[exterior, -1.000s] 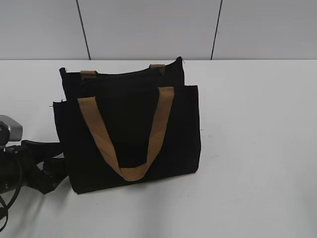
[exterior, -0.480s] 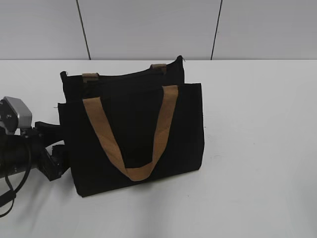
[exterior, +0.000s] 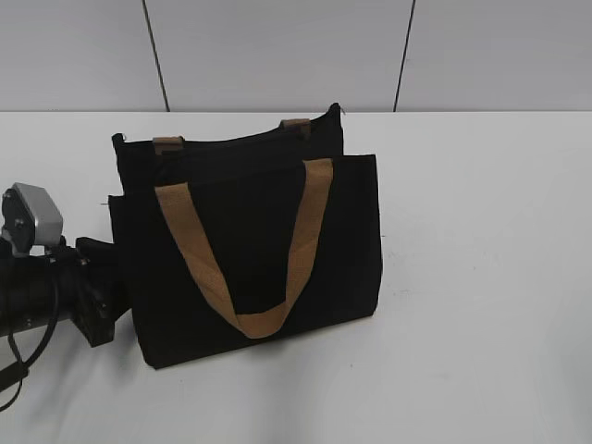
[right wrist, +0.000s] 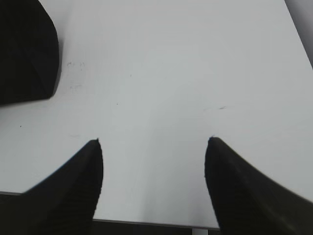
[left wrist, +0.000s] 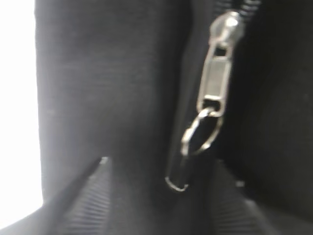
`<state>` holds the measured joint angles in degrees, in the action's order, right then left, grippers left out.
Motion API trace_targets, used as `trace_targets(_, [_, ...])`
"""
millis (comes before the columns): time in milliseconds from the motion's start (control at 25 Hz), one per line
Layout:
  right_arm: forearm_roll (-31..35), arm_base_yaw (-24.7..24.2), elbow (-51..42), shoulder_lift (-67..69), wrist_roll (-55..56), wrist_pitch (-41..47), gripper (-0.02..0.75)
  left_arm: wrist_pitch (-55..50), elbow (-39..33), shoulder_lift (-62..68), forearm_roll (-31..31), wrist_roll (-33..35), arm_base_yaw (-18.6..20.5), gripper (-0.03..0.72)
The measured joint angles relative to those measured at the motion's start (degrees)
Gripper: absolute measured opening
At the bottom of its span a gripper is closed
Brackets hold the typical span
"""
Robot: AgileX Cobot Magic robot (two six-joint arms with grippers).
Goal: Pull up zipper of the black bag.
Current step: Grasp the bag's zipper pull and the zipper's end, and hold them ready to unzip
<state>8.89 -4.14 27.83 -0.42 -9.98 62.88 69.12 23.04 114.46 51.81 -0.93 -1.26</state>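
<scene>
The black bag (exterior: 250,250) stands upright on the white table, its tan handle (exterior: 305,222) hanging down its front. My left gripper (exterior: 113,277) is at the bag's left end, low down and against the fabric. In the left wrist view the silver zipper pull (left wrist: 212,83), with a ring and a dark tab below it, hangs on the bag's fabric (left wrist: 107,88). It lies between my open fingers (left wrist: 159,161), nearer the right one, and is not gripped. My right gripper (right wrist: 154,139) is open and empty above the table. It is out of the exterior view.
The white table (exterior: 481,231) spreads to the right of and in front of the bag. A grey panelled wall (exterior: 277,55) stands behind. In the right wrist view a corner of the bag (right wrist: 24,49) shows at the upper left, and the table's edge (right wrist: 146,223) is close below.
My left arm has moved in toward the bag's left end. The bag has shifted slightly to the right.
</scene>
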Motion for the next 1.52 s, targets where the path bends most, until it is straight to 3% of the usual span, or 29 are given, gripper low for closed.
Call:
trace_targets(200, [0.0,0.0,0.0,0.0,0.0,0.0,0.507,0.24,0.0,0.0,2.3,0.0,0.0,0.246])
trace_targets(560, [0.0,0.0,0.0,0.0,0.0,0.0,0.507,0.28,0.0,0.0,2.73,0.0,0.0,0.2])
trace_targets(760, [0.0,0.0,0.0,0.0,0.0,0.0,0.507,0.28,0.0,0.0,2.73,0.0,0.0,0.07])
trace_targets(1080, [0.0,0.0,0.0,0.0,0.0,0.0,0.507,0.07,-0.63,-1.74,2.53,-4.99,0.07,0.029])
trace_targets(1280, [0.0,0.0,0.0,0.0,0.0,0.0,0.507,0.12,-5.65,-11.28,1.25,-7.38,1.13,0.029])
trace_targets(1520, [0.0,0.0,0.0,0.0,0.0,0.0,0.507,0.07,-9.26,-25.43,-0.5,-15.36,1.17,0.029])
